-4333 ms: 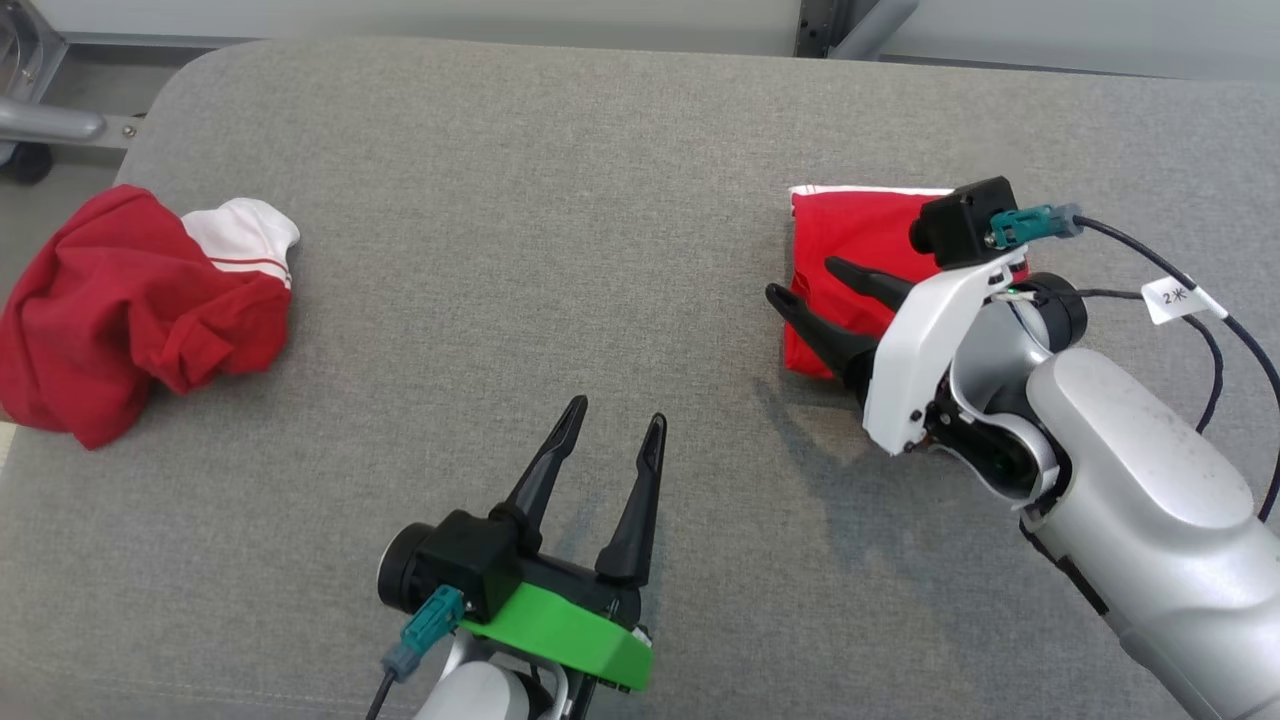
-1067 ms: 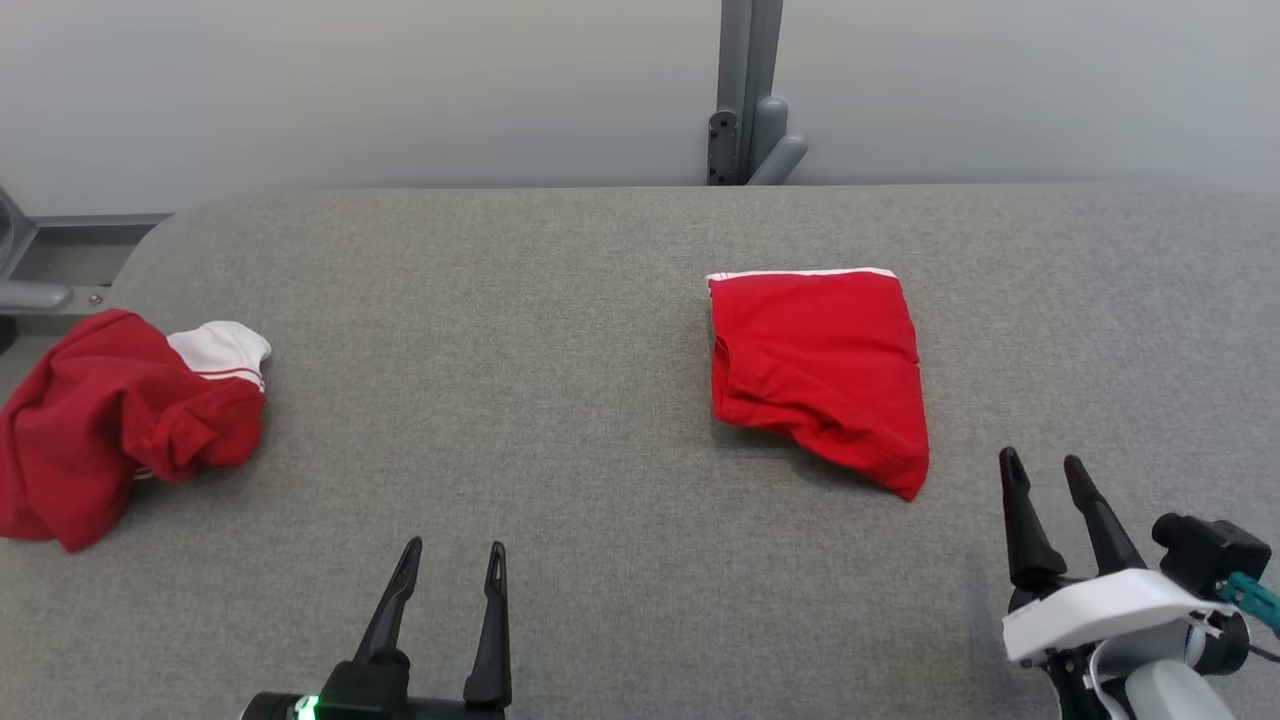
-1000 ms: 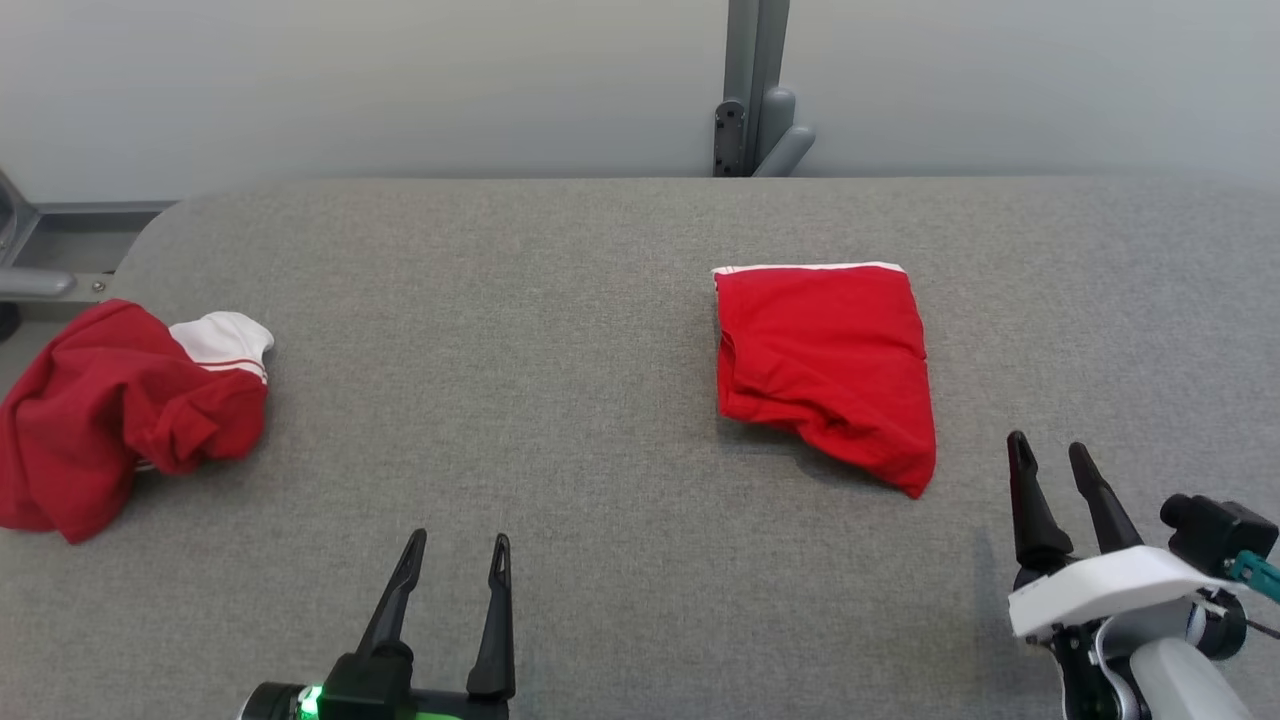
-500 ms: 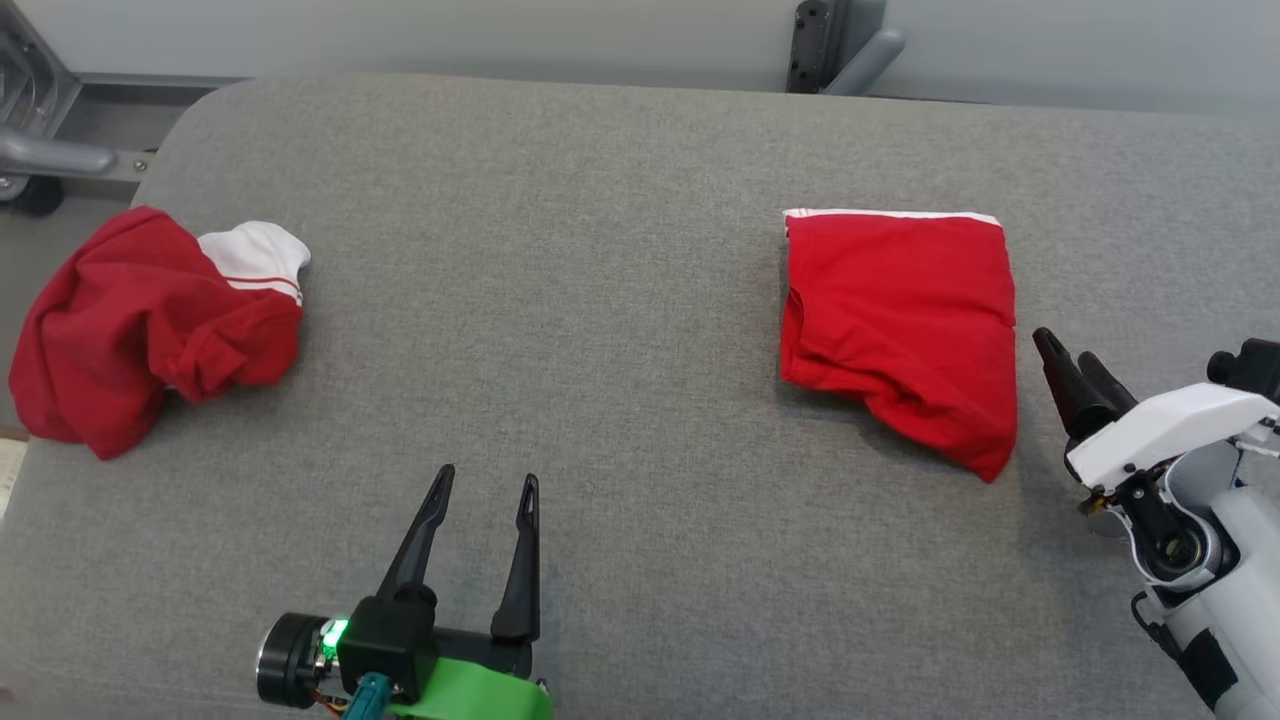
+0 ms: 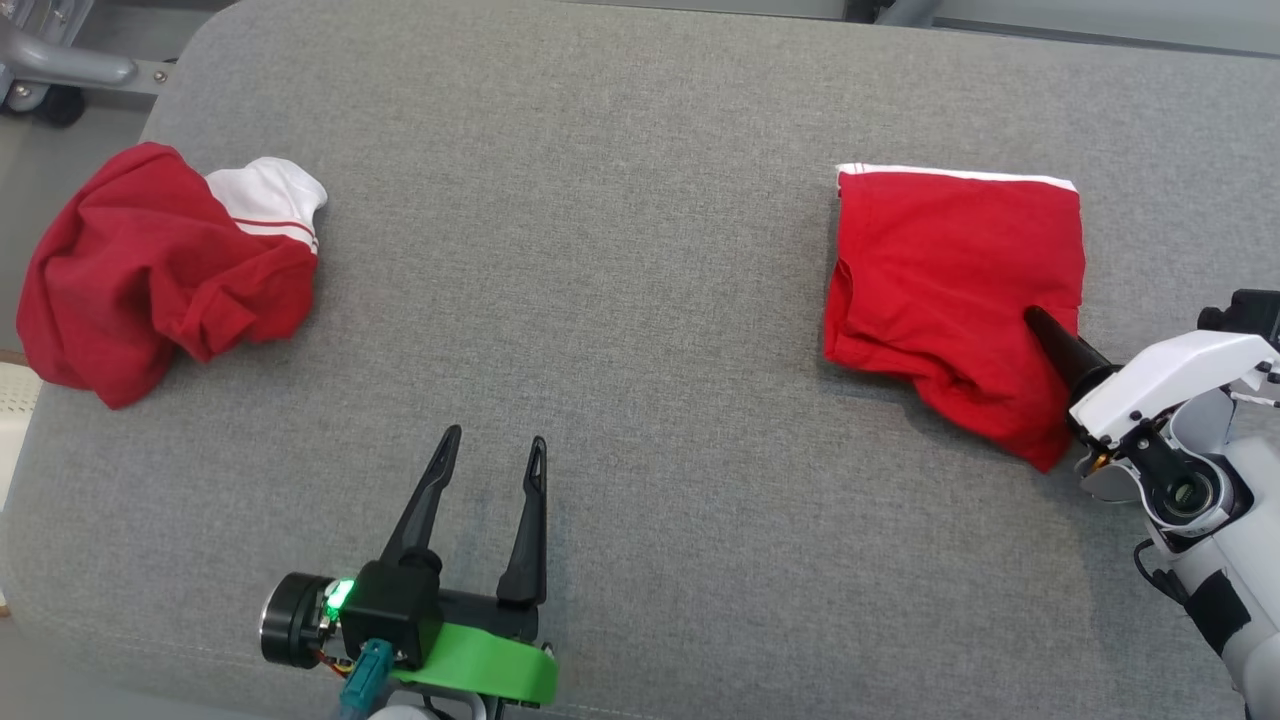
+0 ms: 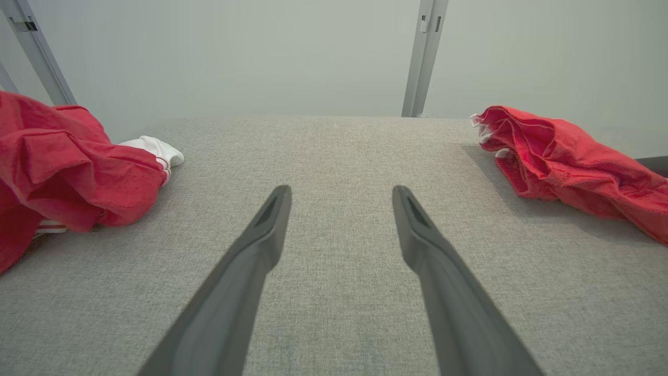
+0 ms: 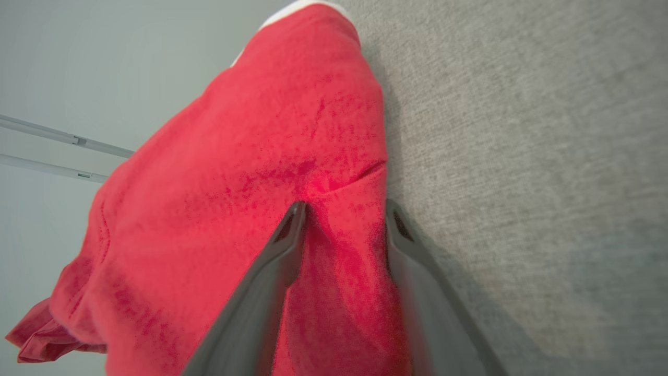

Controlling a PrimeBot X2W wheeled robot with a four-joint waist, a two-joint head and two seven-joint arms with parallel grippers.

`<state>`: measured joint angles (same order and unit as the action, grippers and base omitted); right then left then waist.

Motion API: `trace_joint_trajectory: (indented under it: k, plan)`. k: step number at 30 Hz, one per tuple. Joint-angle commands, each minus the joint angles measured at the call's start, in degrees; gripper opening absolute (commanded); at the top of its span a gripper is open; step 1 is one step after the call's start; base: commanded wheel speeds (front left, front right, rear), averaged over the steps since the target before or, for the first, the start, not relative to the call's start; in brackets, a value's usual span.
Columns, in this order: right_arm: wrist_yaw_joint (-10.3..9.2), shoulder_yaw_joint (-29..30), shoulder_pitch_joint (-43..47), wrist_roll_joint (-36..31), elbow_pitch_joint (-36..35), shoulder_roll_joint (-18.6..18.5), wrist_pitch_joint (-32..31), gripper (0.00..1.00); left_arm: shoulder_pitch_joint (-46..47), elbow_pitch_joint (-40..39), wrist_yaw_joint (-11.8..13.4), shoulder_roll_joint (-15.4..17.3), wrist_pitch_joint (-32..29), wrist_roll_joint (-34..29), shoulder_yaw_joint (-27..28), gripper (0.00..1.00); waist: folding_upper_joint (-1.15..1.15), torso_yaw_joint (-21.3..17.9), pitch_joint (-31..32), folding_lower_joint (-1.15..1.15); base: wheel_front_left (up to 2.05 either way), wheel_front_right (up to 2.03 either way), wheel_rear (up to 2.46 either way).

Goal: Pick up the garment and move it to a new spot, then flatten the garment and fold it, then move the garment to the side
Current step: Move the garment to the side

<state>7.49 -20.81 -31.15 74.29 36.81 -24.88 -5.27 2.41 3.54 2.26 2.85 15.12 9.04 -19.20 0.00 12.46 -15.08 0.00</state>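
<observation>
Head camera looks steeply down on the grey tabletop (image 5: pixel 640 150). Left wrist camera skims low and level across it toward the far wall (image 6: pixel 209 52). Right wrist camera sits tilted, very close on the folded red garment (image 7: pixel 250 172), which all three views share.

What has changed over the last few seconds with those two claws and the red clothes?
The right claw, drawn back beside the folded red garment a second ago, has swung in onto its right edge; cloth sits between its open fingers, not yet pinched. The left claw stayed open over the table, and that garment and the crumpled red garment lie where they were; only the camera tipped down.
</observation>
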Motion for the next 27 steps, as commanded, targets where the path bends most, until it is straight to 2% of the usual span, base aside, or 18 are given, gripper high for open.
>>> trace_joint_trajectory:
  k: [1,2,7,12,27]
  plan:
    - [0.00,-0.68,-0.26,0.48,0.20,0.10,-0.23,0.07,1.03,-0.04,-0.18,0.08,-0.01,-0.39,-0.02,1.00,0.00,0.05,-0.39,0.00,0.00,0.00,0.00]
    - [0.00,-1.07,-0.41,0.82,0.00,-0.11,-0.19,0.00,1.29,-0.14,-0.14,0.08,-0.01,-0.54,-0.01,1.00,0.00,-0.04,-0.52,0.00,0.00,0.00,0.00]
    - [0.00,-2.45,-0.23,2.00,-1.38,-1.39,1.10,0.00,1.86,-0.71,-0.04,0.08,-0.02,-1.07,0.37,1.00,0.00,-1.12,-0.72,0.00,0.00,0.00,0.00]
    - [0.00,-4.13,-0.15,2.24,-3.73,-2.83,3.43,0.00,2.07,-0.91,-0.65,0.08,-0.01,-1.91,0.86,1.00,0.00,-3.82,-1.01,0.00,0.00,0.00,0.00]
    - [0.00,-11.71,-1.71,0.86,-6.89,-5.92,9.87,0.00,3.70,-2.22,-3.85,0.75,-0.01,-6.76,4.04,1.00,0.00,-19.28,-4.41,0.00,0.00,0.00,0.00]
